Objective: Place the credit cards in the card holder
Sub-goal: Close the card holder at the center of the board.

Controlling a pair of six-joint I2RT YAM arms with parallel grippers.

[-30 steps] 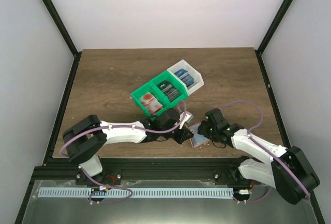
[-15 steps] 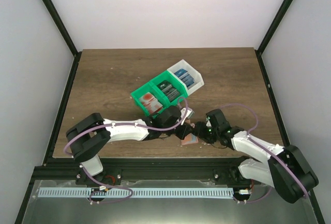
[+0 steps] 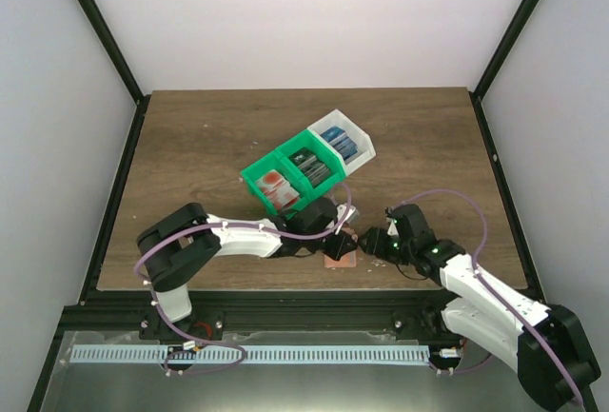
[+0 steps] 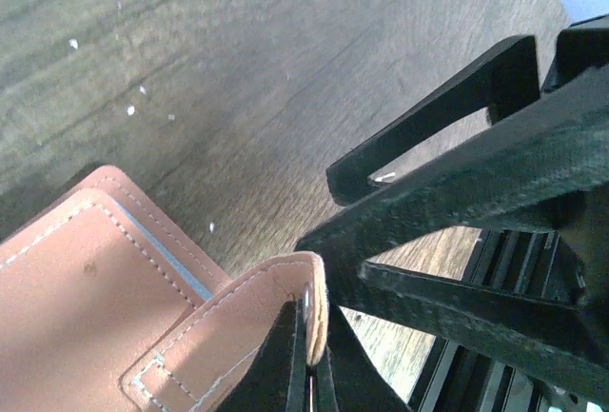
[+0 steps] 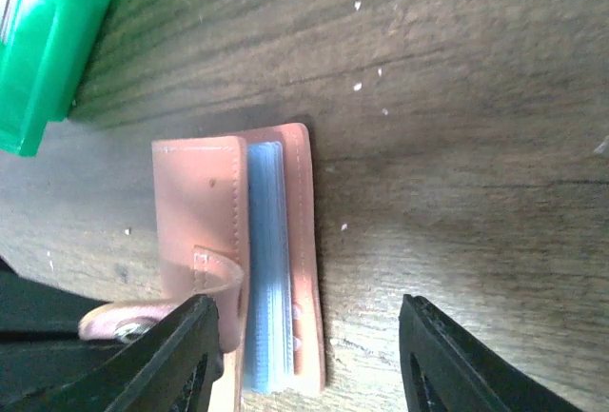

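1. My left tool (image 4: 306, 360) is clamped on the snap tab (image 4: 238, 326) of the card holder (image 5: 195, 207); the holder lies on the worktop (image 3: 190, 146) close to its near edge, at 5 o'clock from the green bin (image 3: 252, 184).
2. My right tool (image 5: 306, 322) stands apart and empty, at 3 o'clock of the holder in the top view; the credit cards (image 3: 309, 166) sit in the bins (none is in either tool).
3. The tab is a thin strip; a hard pull could slip it free, or drag the whole holder towards 6 o'clock and off the edge.
4. My two tools are nearly touching; any careless reach could knock them together.
5. Blue leaves (image 5: 268, 269) fill the holder's open side (cards or sleeves, I cannot tell); a card pushed in askew could jam there.
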